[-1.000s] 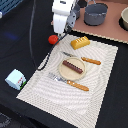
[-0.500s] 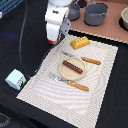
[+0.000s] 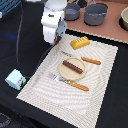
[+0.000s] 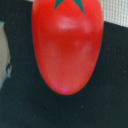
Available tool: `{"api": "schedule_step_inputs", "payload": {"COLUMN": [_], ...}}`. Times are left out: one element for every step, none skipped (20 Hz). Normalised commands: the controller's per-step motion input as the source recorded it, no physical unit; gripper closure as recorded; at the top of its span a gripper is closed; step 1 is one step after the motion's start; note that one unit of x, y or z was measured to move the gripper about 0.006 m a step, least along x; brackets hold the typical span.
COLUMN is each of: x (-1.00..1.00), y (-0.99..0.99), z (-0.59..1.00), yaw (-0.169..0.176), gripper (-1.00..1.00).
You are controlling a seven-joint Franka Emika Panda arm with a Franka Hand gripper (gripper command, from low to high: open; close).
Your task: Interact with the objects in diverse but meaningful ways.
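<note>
On the dark counter [image 3: 107, 95], upper left of frame, our end effector [image 3: 51, 41] hung low; the tomato [image 4: 67, 45] filled the wrist view, grip state unclear.

White, blocky arm [image 3: 53, 22], dark cable [image 3: 20, 35]

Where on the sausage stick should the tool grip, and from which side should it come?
Probably from above, at the middle of the sausage stick. It lies flat and alone on the plate, so closing across its narrow width looks easiest; both long sides appear free.
</note>
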Motion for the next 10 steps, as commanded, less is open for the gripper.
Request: {"api": "schedule_step_inputs", "payload": {"x": [-0.40, -0.37, -0.35, -0.35, -0.33, -0.29, -0.27, -0.21, -0.20, -0.18], "y": [0.00, 0.00, 0.00, 0.00, 0.00, -0.01, -0.01, 0.00, 0.00, 0.00], "z": [-0.33, -0.30, -0.30, -0.31, -0.31, -0.29, -0.29, -0.29, -0.28, -0.31], "yaw": [0.000, 0.000, 0.000, 0.000, 0.000, 0.000, 0.000, 0.000, 0.000, 0.000], "gripper": [-1.00, -1.00, -1.00, -1.00, -1.00, -1.00, -1.00, -1.00, -1.00, -1.00]}}
